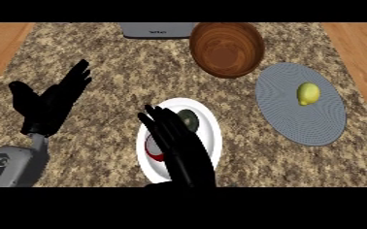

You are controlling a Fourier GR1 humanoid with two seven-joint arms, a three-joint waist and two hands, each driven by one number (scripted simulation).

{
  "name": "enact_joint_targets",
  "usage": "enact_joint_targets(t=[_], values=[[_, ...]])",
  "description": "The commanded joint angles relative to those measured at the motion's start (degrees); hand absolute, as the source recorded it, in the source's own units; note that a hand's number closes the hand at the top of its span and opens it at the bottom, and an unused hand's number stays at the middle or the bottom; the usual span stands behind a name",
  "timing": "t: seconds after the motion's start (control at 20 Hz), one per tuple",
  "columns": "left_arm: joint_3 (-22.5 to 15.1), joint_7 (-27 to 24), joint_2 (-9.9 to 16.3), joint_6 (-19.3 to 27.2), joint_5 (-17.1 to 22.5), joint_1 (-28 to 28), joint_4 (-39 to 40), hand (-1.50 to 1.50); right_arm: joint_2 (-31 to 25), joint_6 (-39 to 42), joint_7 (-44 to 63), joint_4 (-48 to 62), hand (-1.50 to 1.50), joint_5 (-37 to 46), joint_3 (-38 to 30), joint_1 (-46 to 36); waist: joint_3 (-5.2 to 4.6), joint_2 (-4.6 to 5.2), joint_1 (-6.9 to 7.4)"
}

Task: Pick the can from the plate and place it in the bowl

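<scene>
A wooden bowl (227, 48) was seen at the far side of the granite counter (108, 58), with a grey appliance (158, 29) just beside it on the left. A lemon (308, 93) was placed on a grey round mat (287, 116) at the right side. A white plate (208, 131) was found in the middle, and on it a dark round thing (189, 119) was lying, which could not be identified. The can (153, 150) was lying on the left part of the plate, and only its red and white edge was visible. It was mostly covered by the right hand (179, 148), whose fingers were kept straight and spread above it, not curled around it. The left hand (50, 104) was held open at the left edge, fingers up, well apart from the plate.
</scene>
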Motion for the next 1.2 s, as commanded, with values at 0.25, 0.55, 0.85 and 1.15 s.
enact_joint_targets(t=[0.25,0.55,0.85,1.15], values=[[0.03,0.12,-0.89,-0.01,-0.96,-0.86,-0.37,0.0,0.67,24.59,33.63,-5.41,-1.5,-2.48,2.84,-17.85,0.03,0.49,1.56],[0.8,3.96,-0.45,-1.91,0.55,-2.83,-2.01,0.0,0.67,30.63,43.33,-2.06,-1.5,-16.9,0.77,-31.1,0.11,0.71,2.03],[0.84,1.09,-0.28,-3.65,-0.53,0.88,-0.69,0.0,0.64,30.98,53.37,-0.61,-1.5,-23.94,4.88,-35.84,0.08,0.38,1.83],[1.58,3.46,-2.28,-0.97,-1.68,-3.77,0.79,0.0,0.62,30.42,55.53,2.6,-1.5,-29.22,5.24,-40.0,0.11,0.53,1.02]])
